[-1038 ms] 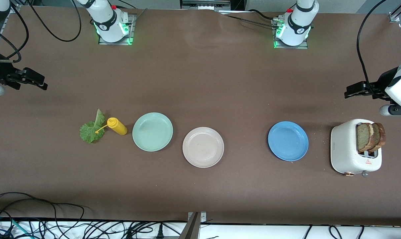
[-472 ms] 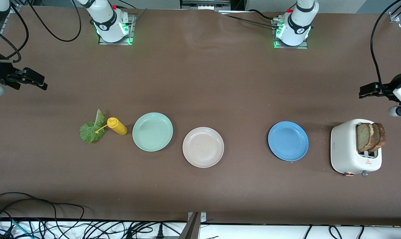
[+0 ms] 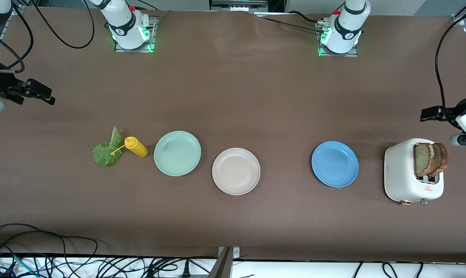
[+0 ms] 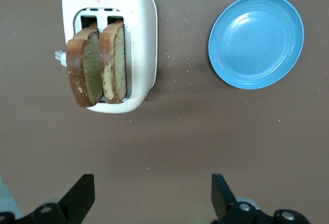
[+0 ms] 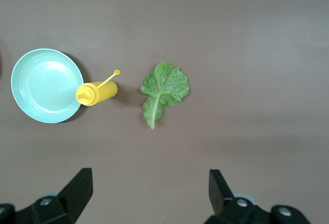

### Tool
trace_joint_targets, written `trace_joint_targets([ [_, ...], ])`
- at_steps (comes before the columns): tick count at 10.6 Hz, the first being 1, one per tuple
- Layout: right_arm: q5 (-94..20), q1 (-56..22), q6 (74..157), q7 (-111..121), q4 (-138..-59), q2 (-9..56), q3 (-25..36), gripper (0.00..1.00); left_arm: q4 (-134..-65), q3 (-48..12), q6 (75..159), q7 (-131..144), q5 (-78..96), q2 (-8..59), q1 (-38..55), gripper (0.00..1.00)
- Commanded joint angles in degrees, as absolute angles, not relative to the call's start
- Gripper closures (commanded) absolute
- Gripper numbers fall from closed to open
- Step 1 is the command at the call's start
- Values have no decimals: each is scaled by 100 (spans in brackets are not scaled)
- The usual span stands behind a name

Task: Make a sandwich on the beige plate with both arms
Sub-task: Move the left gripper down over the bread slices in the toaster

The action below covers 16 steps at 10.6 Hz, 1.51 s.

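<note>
Bread slices [image 3: 431, 159], two of them, stand upright in the white toaster [image 3: 404, 177] at the right of the front frame, and the lettuce leaf [image 3: 107, 151] lies at centre-left, touching the nozzle of the yellow squeeze bottle [image 3: 136, 147]. Between them the beige plate [image 3: 236, 171] sits bare near the frame's middle, flanked by the mint-green plate [image 3: 177, 153] and the blue plate [image 3: 335, 163]. Compared with a second ago, the left tool [image 3: 432, 113] has drawn back toward the right edge and slightly lower in the frame, over the counter [image 3: 233, 96] above the toaster; its jaws are spread wide and empty. The right tool [image 3: 40, 94] has not moved at the upper left, jaws also apart, gripping nothing. Nothing on the counter has shifted.
</note>
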State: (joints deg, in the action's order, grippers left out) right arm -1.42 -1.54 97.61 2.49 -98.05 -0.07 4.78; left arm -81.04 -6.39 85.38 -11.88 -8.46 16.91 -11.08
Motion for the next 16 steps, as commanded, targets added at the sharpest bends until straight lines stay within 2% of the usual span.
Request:
trace_joint_targets([
  [1,-237,-105,9738,325,-9729,44,475,0,-8095,-694,8866,-1327,-1203,1810,-1072,0],
  [9,-255,-97,9703,325,-9756,53,545,0,-8077,-677,9439,-1327,-1617,2767,-1143,0],
  [16,-264,-97,9677,325,-9765,44,597,0,-8060,-668,9588,-1371,-2101,2997,-1178,0],
])
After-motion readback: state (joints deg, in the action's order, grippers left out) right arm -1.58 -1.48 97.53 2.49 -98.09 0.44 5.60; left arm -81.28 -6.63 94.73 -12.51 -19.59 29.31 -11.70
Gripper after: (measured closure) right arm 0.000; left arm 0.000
